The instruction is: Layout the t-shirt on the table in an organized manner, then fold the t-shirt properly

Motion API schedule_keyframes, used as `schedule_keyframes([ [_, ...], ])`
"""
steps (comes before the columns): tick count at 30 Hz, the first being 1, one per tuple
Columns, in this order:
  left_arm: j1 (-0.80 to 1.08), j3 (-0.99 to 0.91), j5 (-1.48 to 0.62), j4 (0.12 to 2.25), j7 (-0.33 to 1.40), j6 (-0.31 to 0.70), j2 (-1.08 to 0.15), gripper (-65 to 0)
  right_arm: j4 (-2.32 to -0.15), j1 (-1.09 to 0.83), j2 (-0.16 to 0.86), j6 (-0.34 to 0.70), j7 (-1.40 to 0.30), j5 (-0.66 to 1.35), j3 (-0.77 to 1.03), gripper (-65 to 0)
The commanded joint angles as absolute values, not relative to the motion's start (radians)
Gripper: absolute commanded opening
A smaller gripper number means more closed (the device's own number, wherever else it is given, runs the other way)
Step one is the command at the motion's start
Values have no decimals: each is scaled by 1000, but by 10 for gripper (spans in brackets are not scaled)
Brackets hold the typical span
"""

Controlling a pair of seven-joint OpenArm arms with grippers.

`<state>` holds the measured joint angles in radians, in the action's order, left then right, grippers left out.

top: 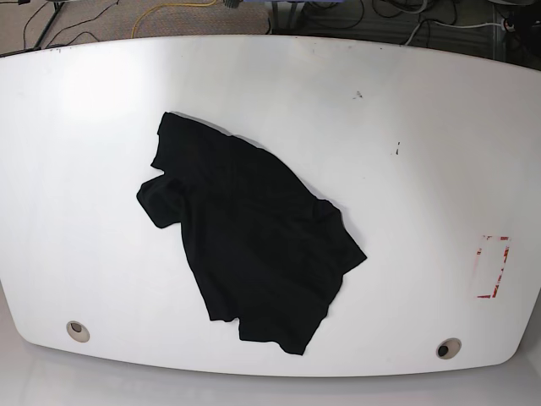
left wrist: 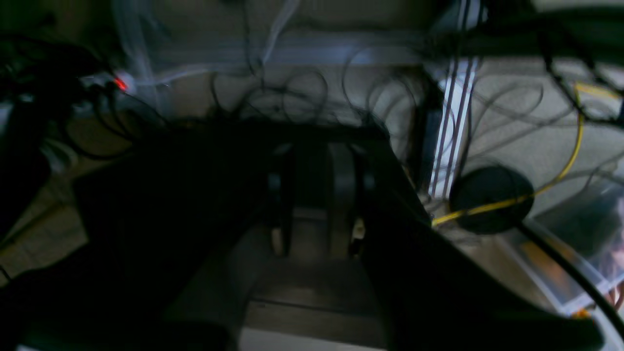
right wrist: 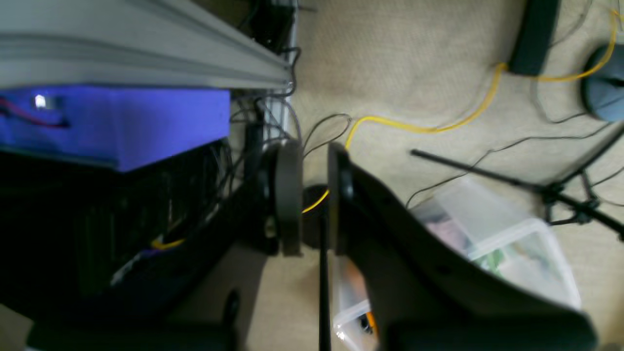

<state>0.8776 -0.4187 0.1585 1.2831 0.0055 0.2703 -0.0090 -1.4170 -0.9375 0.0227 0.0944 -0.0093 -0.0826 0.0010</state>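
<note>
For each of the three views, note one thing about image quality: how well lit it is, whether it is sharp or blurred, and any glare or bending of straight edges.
Left wrist view: very dark and blurred, the left gripper barely readable. Right wrist view: brighter, but the right gripper up close is soft. Base view: evenly lit and sharp; the table shows a glare patch upper left and its edges bow, while the t-shirt reads as near-featureless black.

Both grippers looked matte black. The right gripper [right wrist: 308, 202] had two flat, rounded fingers [right wrist: 287, 195] on wide dark housings. The left gripper [left wrist: 319, 200] was the same build, just dim and blurry.
</note>
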Motion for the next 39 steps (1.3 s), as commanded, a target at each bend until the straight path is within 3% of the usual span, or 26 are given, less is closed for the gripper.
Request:
schedule_keyframes([
  [1, 934, -424, 128, 1351, -2, 269, -12, -553, -1495, -997, 25, 96, 8, -84, 4, -564],
  [25, 1181, -458, -143, 1902, 4, 269, -15, -553, -2032, -1302, 25, 97, 5, -85, 97, -564],
  [39, 1086, -535, -166, 1986, 4, 271, -15, -553, -2034, -1167, 21, 97, 10, -85, 96, -564],
])
